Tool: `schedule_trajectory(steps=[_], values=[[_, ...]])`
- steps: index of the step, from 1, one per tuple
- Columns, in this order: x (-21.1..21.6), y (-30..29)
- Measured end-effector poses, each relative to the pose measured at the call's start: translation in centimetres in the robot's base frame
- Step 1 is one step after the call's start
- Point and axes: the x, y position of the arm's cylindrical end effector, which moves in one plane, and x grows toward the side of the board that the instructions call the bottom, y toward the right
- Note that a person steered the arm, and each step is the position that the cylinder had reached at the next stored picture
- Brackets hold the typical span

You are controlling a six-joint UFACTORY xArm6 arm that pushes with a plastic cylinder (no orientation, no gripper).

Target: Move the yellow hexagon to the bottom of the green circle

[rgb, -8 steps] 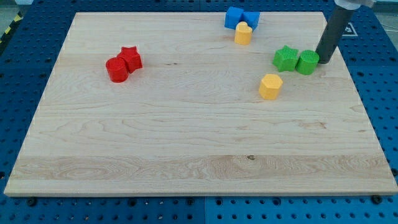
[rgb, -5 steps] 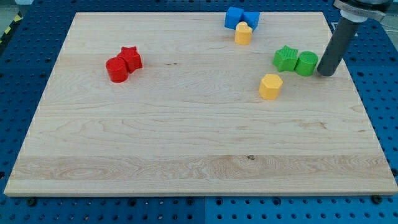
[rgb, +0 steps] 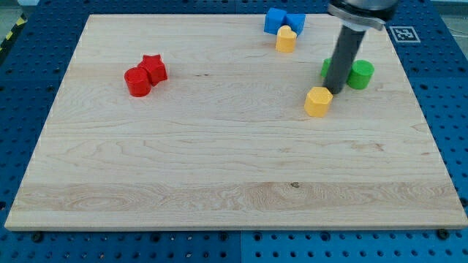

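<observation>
Eight blocks lie on the wooden counter: two yellow, two green, two red and, as far as the view shows, two blue pieces pressed together.

Nearest the view's bottom is the yellow hexagon, right of centre. My tip stands just beside its upper right edge, touching it or very nearly so. There is no pincer on this arm, only the straight dark rod, so nothing is gripped.

Just above, the rod crosses in front of the green star, hiding most of it. The green circle sits just to the rod's right, so the hexagon lies below and to the left of it, near but apart.

On the view's left, well apart, the red cylinder and red star touch each other.

Farthest, near the top edge, the yellow heart rests against the blue blocks, whose shapes cannot be made out.

At the top right a black-and-white square marker lies on the blue pegboard; no readable writing.
</observation>
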Motion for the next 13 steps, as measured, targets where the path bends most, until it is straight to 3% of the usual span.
schedule_trajectory(steps=[2,5,6,9,13], values=[[-0.2,-3.7],[10.3,-2.8],[10.9,-2.8],[10.9,1.7],[6.6,-2.7]])
